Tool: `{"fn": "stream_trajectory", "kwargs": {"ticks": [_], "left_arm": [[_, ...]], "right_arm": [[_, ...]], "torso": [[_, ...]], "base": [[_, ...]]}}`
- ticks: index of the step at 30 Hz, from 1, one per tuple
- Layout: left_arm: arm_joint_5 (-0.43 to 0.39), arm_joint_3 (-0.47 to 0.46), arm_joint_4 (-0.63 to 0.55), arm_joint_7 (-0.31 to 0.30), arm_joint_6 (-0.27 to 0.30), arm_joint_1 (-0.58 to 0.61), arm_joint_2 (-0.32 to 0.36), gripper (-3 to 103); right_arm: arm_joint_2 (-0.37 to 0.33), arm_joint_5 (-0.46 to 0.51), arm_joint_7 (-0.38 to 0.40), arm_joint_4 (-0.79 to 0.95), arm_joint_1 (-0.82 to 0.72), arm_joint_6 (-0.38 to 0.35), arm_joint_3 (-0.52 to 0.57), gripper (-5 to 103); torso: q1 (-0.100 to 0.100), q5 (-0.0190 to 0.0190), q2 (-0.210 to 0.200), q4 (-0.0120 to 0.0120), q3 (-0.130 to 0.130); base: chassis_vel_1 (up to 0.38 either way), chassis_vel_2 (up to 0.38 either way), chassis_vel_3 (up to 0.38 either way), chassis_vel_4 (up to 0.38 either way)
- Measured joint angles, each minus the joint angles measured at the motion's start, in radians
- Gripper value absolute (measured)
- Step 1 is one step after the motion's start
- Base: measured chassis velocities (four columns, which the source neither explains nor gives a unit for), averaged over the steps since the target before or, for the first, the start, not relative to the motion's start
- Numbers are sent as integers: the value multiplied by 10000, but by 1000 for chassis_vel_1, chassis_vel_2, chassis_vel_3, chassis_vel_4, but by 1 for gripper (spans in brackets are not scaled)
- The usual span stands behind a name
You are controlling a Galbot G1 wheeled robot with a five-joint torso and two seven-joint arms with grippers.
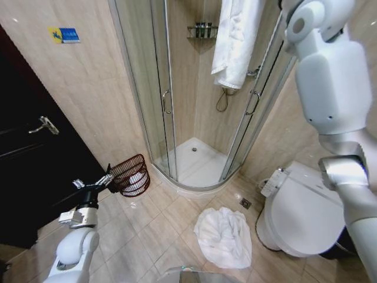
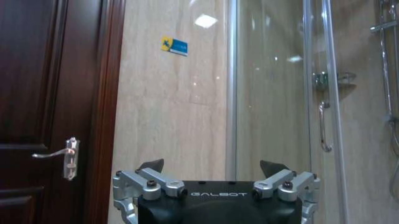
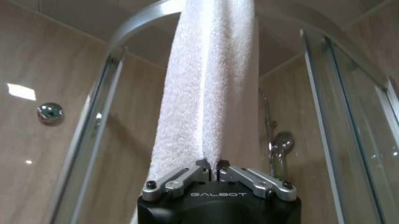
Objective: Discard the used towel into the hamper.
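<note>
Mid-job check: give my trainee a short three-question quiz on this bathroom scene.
1. True or false: the right gripper has its fingers shut on the hanging towel.
2. Where does the hamper stand? A) inside the shower B) on the floor between the dark door and the shower enclosure C) on the toilet lid
3. Fill in: the left gripper is ____ and holds nothing.

Key: 1 true. 2 B. 3 open. Note too that a second white towel lies crumpled on the floor beside the toilet.
</note>
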Motion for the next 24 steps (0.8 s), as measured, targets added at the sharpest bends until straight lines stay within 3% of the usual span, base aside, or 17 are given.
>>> {"fn": "stream_trajectory", "kwargs": {"ticks": [4, 12, 24], "left_arm": [[-62, -117, -85, 0, 168, -215, -139, 100], [-170, -162, -449, 3, 619, -449, -253, 100], [-185, -110, -742, 5, 721, -239, -172, 100]], "right_arm": [[-360, 497, 342, 759, -605, -88, 28, 3], [-1037, 615, 423, 1844, -1933, -80, 529, 3], [-2194, 805, 562, 3311, -4362, -49, 1713, 3]], "torso": [[-1, -1, 0, 0, 0], [0, 0, 0, 0, 0], [-2, 2, 1, 1, 1]], "base": [[0, 0, 0, 0], [0, 0, 0, 0], [0, 0, 0, 0]]}}
